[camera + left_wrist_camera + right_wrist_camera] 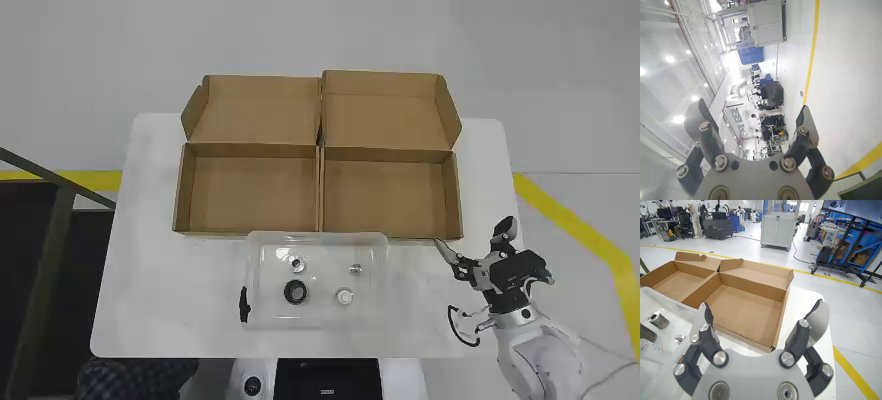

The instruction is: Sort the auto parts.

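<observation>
A clear plastic tray (265,248) at the table's front holds a metal ring (296,264), a black ring (296,293), a small metal piece (354,268) and a white cap (345,296). In the right wrist view the tray (668,302) shows a metal sleeve (658,320), a darker cylinder (646,333) and a small metal piece (679,338). My right gripper (474,241) (762,303) hangs open and empty over the table's front right, beside the tray. My left gripper (753,105) is open, empty, and faces the room.
Two open, empty cardboard boxes stand side by side behind the tray, the left box (250,195) (677,281) and the right box (390,195) (745,313), lids folded back. A black object (243,303) sits at the tray's left edge. The white table (170,280) has bare space at both sides.
</observation>
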